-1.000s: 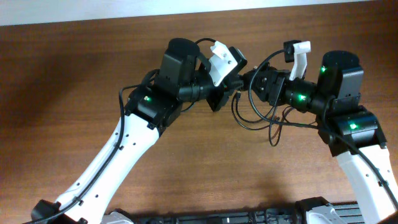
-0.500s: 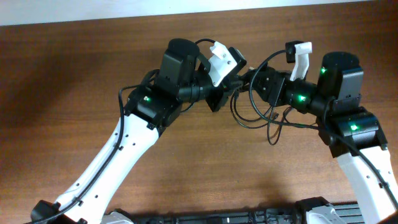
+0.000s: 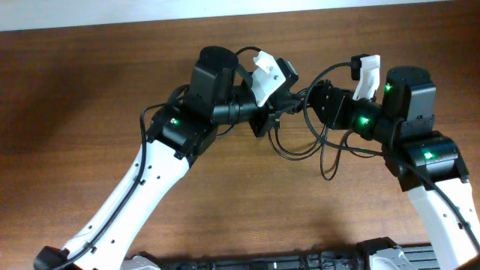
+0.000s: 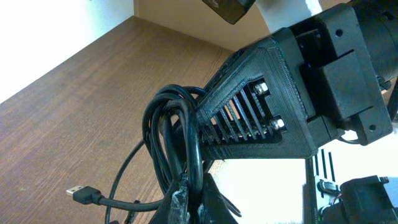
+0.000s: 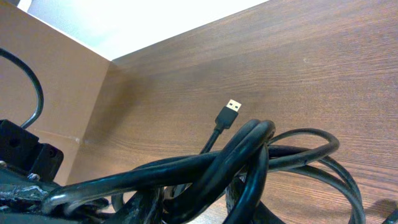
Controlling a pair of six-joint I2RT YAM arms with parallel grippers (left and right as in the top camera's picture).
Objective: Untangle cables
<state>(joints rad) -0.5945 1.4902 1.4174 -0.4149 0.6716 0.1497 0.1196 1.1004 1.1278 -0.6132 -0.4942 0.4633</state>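
While pressed tight together on a bundle of the cables (image 4: 177, 124), left fingers (image 4: 183, 202) nearly tip to tip with right fingers (image 5: 25, 196), slightly parted around strands of the same tangle. Beneath, a brown wooden desk (image 3: 75, 112), pale wall (image 3: 75, 11) beyond. Looped down from both sets of fingers, one USB plug (image 5: 231, 107) loose.
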